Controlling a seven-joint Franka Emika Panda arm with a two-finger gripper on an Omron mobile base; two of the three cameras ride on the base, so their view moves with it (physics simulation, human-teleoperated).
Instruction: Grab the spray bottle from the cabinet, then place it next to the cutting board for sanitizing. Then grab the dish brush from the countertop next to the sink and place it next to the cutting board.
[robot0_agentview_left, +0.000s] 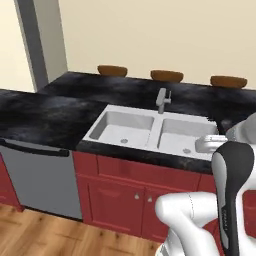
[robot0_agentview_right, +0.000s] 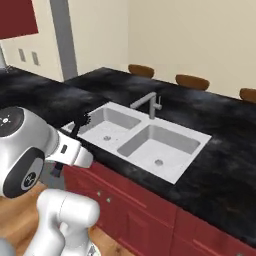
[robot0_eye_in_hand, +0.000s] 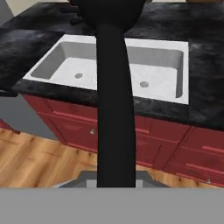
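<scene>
Holding the dish brush in the gripper, lifted clear of the countertop: the black handle is running straight up the middle of the hand view, with the bristle head at the top edge. In the right base view the brush is sticking up past the white wrist, its head hanging in front of the sink's left front corner. The jaws are pinching the handle's lower end; the fingertips themselves are hidden. The sink is sitting in the countertop, faucet at its back edge between the two basins. Red cabinet doors are running under the front edge, a grey dishwasher to their left. Three brown stools are showing beyond the far edge.
</scene>
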